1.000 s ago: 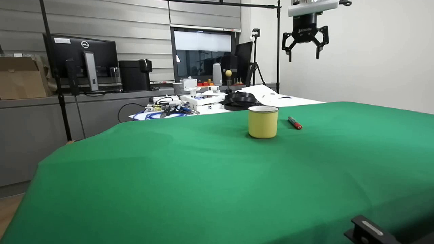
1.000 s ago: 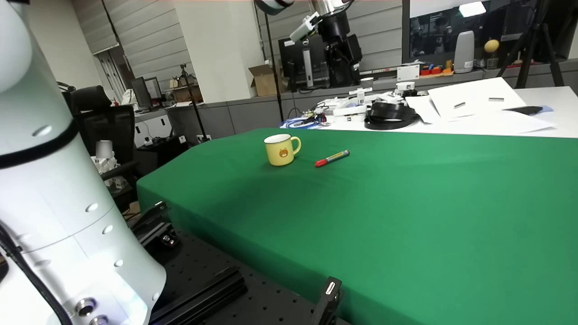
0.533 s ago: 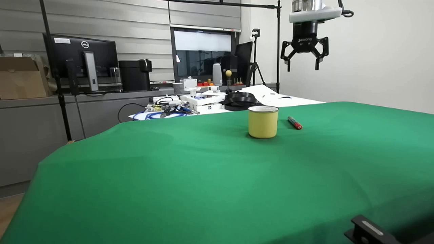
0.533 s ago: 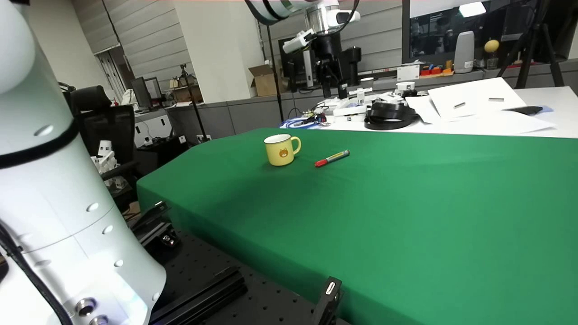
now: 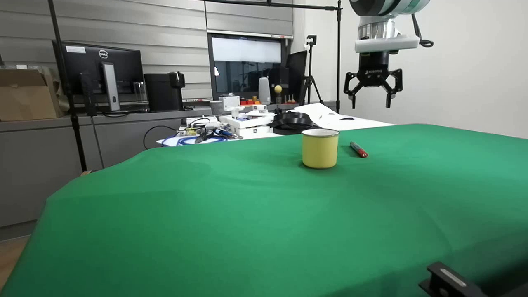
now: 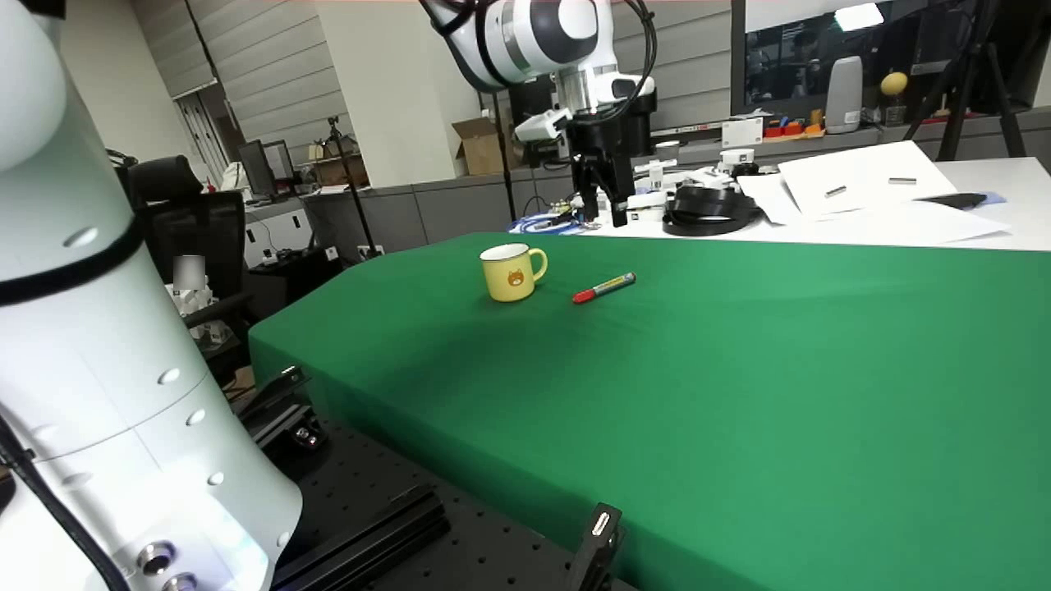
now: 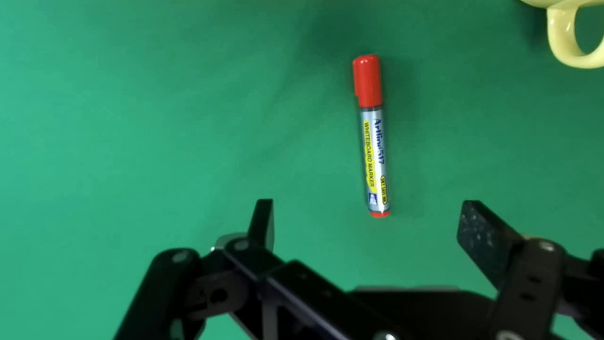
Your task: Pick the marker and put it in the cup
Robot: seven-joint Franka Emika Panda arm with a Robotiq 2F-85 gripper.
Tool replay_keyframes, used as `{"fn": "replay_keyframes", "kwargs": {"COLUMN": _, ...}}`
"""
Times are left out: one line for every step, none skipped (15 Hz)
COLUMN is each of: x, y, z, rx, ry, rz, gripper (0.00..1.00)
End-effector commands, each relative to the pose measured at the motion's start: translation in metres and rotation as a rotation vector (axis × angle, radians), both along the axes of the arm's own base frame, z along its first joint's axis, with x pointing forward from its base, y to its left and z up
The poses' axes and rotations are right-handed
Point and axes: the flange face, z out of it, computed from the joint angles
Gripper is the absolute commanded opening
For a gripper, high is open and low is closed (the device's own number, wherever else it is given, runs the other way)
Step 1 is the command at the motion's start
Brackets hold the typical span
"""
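The marker, with a red cap and a silver and yellow barrel, lies flat on the green cloth in both exterior views (image 5: 358,149) (image 6: 604,288). In the wrist view the marker (image 7: 373,146) points its cap away from the gripper. The yellow cup (image 5: 319,151) stands upright beside it; its handle side and bear print show in an exterior view (image 6: 509,279). Only part of the cup with its handle (image 7: 561,38) shows at the top right of the wrist view. My gripper (image 5: 371,105) is open and empty, well above the marker, with fingers (image 7: 481,231) spread wide.
The green-covered table (image 5: 231,222) bears the cup and marker. Behind it a white table holds a black coil (image 6: 711,209), papers (image 6: 870,185) and white parts (image 5: 247,121). Black clamps (image 6: 598,542) sit at the near table edge.
My gripper has moved down toward the table, staying open, and more of the arm has come into view above it. The marker and cup have not moved.
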Motion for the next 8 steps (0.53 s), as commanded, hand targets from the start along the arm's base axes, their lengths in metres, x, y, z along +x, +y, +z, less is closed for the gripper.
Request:
{"fn": "replay_keyframes", "kwargs": {"x": -0.002, "y": 0.014, "z": -0.022, "rx": 0.019, "ry": -0.017, "rz": 0.010, "gripper": 1.00}}
{"fn": "replay_keyframes", "kwargs": {"x": -0.003, "y": 0.020, "z": -0.029, "rx": 0.031, "ry": -0.018, "rz": 0.017, "gripper": 1.00}}
{"fn": "replay_keyframes", "kwargs": {"x": -0.002, "y": 0.025, "z": -0.034, "rx": 0.040, "ry": -0.024, "rz": 0.020, "gripper": 1.00}}
{"fn": "replay_keyframes", "kwargs": {"x": -0.002, "y": 0.029, "z": -0.038, "rx": 0.051, "ry": -0.030, "rz": 0.029, "gripper": 1.00}}
{"fn": "replay_keyframes", "kwargs": {"x": -0.001, "y": 0.033, "z": -0.042, "rx": 0.059, "ry": -0.037, "rz": 0.037, "gripper": 1.00}}
{"fn": "replay_keyframes", "kwargs": {"x": -0.001, "y": 0.037, "z": -0.046, "rx": 0.064, "ry": -0.039, "rz": 0.043, "gripper": 1.00}}
{"fn": "replay_keyframes", "kwargs": {"x": -0.001, "y": 0.039, "z": -0.049, "rx": 0.069, "ry": -0.039, "rz": 0.048, "gripper": 1.00}}
{"fn": "replay_keyframes", "kwargs": {"x": -0.001, "y": 0.041, "z": -0.052, "rx": 0.073, "ry": -0.039, "rz": 0.055, "gripper": 1.00}}
